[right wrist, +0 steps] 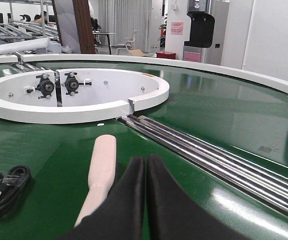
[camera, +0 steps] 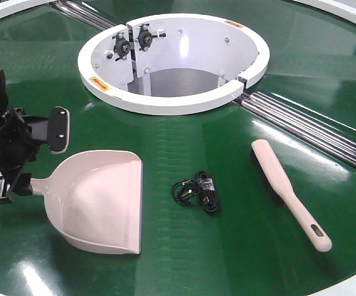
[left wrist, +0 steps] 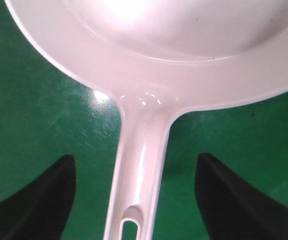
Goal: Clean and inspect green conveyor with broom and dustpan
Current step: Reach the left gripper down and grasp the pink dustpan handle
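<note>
Dustpan (camera: 100, 200) flat on the green conveyor (camera: 227, 259), at about 8 o'clock from the white central ring (camera: 165, 103), open edge toward 3 o'clock, handle toward 9 o'clock. Straddled at the handle by the left gripper (camera: 29, 159), jaws wide, black fingers (left wrist: 44, 195) on either side and clear of the plastic in the wrist view. Broom (camera: 285, 185) at 4 o'clock from the ring, bristles down, slotted handle end toward 5 o'clock, nothing touching it. Between the two, at 6 o'clock from the ring, a coiled black cable (camera: 199, 192). Silver roller seam (camera: 307, 129) passing just beyond the broom's tip, toward 1 o'clock. Right gripper (right wrist: 145, 167) near the broom, jaws pressed together on nothing.
</note>
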Robot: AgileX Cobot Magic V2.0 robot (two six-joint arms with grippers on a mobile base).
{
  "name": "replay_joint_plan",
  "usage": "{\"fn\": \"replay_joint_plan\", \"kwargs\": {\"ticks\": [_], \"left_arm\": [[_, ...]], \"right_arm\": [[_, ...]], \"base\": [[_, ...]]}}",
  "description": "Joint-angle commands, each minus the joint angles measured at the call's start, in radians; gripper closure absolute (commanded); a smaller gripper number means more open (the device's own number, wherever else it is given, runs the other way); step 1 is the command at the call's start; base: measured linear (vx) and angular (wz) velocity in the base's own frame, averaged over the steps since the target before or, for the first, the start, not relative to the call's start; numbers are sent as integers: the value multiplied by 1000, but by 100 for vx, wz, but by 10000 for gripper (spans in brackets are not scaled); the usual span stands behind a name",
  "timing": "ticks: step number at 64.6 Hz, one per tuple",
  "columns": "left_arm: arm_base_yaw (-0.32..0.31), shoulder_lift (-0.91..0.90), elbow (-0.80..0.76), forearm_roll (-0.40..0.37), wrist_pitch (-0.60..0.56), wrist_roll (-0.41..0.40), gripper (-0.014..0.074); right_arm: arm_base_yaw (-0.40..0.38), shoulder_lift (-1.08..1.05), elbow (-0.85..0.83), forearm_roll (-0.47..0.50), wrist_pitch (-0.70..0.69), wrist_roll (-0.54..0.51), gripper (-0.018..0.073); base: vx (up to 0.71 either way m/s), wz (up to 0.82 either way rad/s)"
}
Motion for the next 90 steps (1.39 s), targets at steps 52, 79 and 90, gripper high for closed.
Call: {"fn": "replay_joint_plan", "kwargs": {"ticks": [52,79,90], "left_arm": [[-7,61,-29,48,-112,76,125],[-7,112,-29,56,-78,77,227],[-7,112,-29,54,-62,77,452]], "right_arm": [[-6,-12,4,-4,-71,2,568],[-6,-12,4,-4,-71,2,568],[-6,-12,4,-4,-71,2,568]], "base": [[0,0],[0,0],[0,0]]}}
